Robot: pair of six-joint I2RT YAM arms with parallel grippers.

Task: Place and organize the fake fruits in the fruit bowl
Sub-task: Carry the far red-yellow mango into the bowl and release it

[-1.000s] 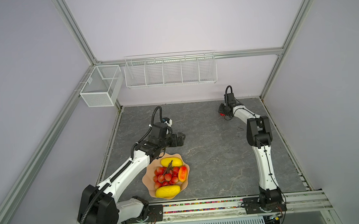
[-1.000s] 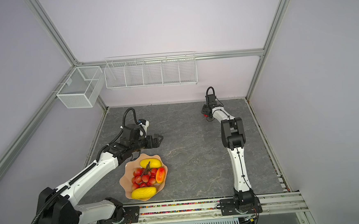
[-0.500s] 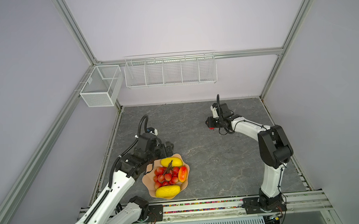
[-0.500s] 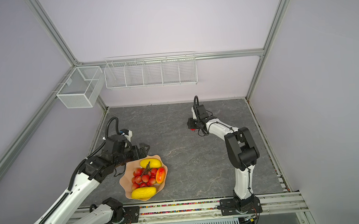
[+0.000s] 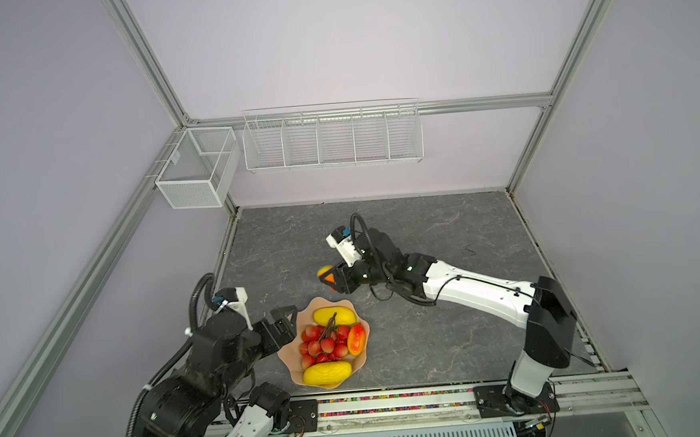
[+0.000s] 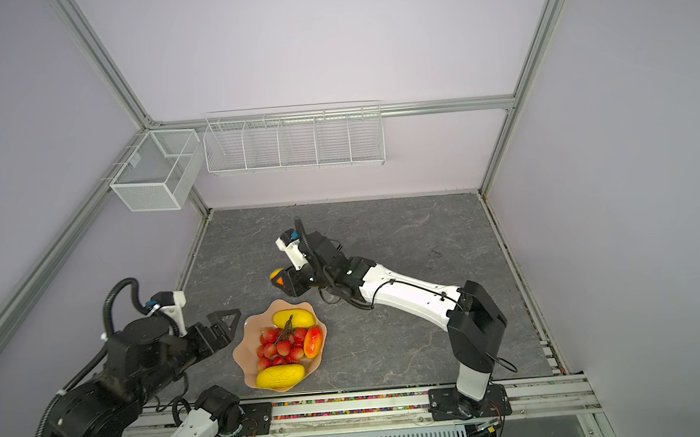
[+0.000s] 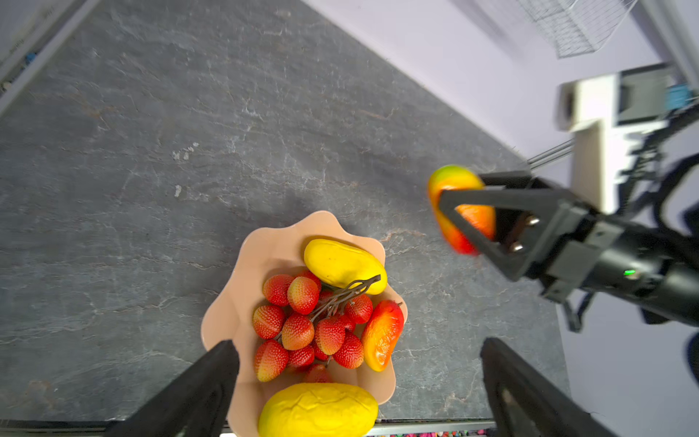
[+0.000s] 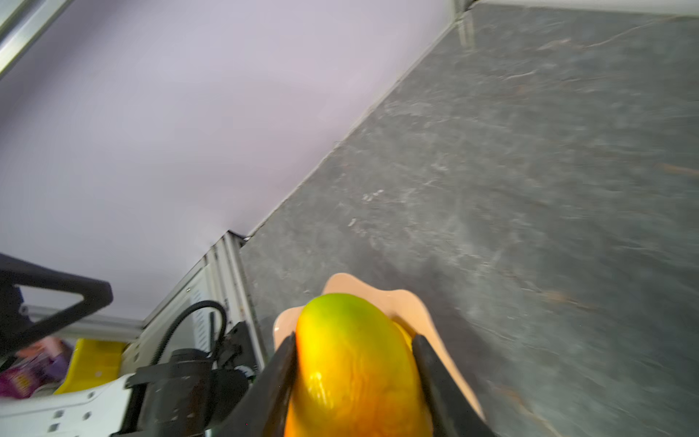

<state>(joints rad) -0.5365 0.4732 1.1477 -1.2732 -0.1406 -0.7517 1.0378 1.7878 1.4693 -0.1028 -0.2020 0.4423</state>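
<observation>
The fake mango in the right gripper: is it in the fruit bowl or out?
Out. The right gripper holds the fake mango in the air, apart from the fruit bowl.

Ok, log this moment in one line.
right end effector: gripping mango, outside fruit bowl | left end effector: open, empty | placement: pending

Peach-beige fruit bowl point(image 7: 261, 257) with two plain yellow fruits point(image 7: 342, 265), red berries point(image 7: 302, 325) finely speckled and tinged yellow on a brown stem point(image 7: 348, 291), and a red-orange fruit point(image 7: 382, 335). The held fruit point(image 8: 355, 359) fades from green through yellow to orange. The table point(image 5: 444, 222) is dark grey with pale veins, and the wire baskets point(image 5: 331, 141) are white.
</observation>
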